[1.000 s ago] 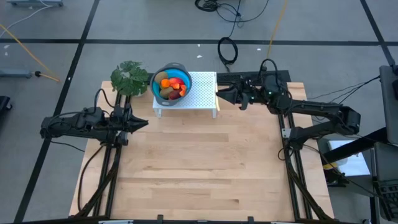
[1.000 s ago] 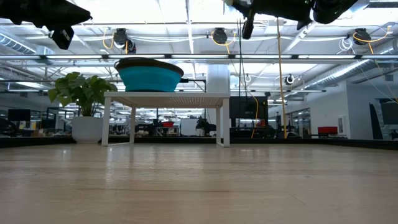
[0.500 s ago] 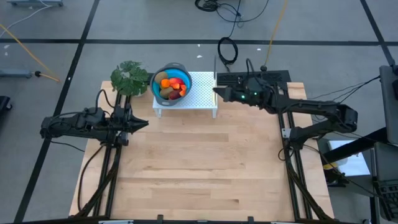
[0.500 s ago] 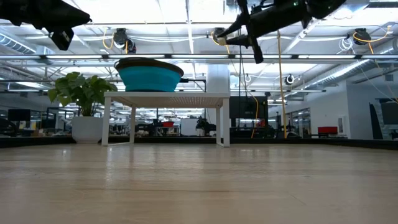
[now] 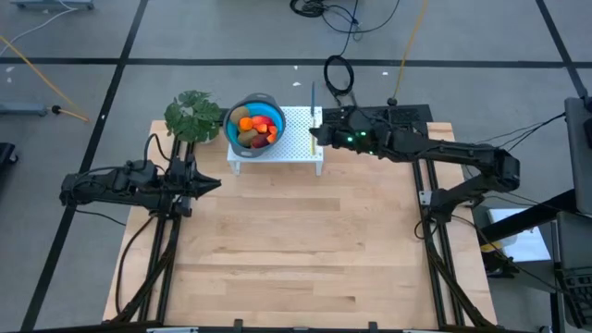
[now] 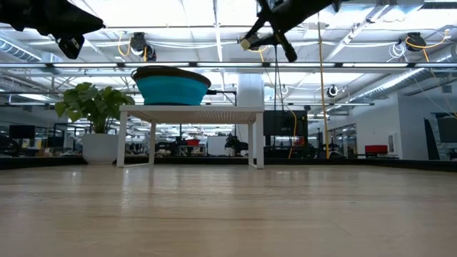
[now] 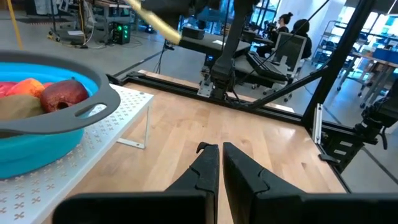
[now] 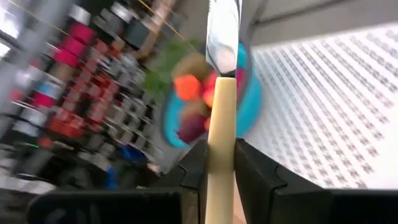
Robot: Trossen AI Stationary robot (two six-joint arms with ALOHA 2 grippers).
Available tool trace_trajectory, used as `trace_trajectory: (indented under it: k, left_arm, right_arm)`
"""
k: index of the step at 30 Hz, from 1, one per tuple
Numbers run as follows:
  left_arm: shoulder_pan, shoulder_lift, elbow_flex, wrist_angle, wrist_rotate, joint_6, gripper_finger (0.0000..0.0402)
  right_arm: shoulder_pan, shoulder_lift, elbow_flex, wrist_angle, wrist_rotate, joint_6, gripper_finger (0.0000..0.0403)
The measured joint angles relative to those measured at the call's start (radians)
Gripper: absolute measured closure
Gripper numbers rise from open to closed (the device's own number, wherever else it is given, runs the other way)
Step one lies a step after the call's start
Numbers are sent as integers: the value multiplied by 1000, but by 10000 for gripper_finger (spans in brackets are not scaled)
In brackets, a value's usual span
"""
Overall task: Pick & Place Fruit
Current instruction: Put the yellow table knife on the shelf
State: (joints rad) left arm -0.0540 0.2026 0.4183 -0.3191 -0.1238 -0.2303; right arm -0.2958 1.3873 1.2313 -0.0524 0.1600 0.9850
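Wooden table [image 5: 296, 250] carries a small white perforated stand [image 5: 301, 139] at the middle of its far edge, with a green leafy plant [image 5: 192, 115] just off the stand's left end. On the left part of the stand sits a blue bowl [image 5: 236, 134] with a grey rim. The fruit [image 5: 254, 129] lies piled inside it: orange, red and olive-brown pieces, all within the rim.

Right gripper [image 5: 319, 139] hangs over the right end of the stand, raised clear of its top in the low view. Its fingers [image 8: 252, 171] are clamped on the pale handle of a slim knife [image 8: 221, 106]; the blade points crosswise to the fingers, toward the far side of the table. The knife touches neither stand nor bowl.

Left gripper [image 5: 211, 184] is held above the left edge of the table, near the stand's left front corner, its fingers [image 7: 205, 165] together with only a thin slit between them and nothing held.
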Motion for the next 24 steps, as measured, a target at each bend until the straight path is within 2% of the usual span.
trace_trajectory:
  k: [11, 15, 19, 24]
  left_arm:
    - [0, 0, 0, 0, 1, -1, 382]
    - [0, 0, 0, 1, 1, 4, 382]
    - [0, 0, 0, 2, 1, 9, 382]
    - [-1, 0, 0, 0, 1, 16, 382]
  right_arm:
    - [-4, 220, 299, -354, -7, 18, 351]
    - [-10, 273, 332, -369, -8, 54, 351]
    - [-28, 311, 334, -397, -62, 96, 351]
    - [-45, 347, 334, -420, -61, 125, 351]
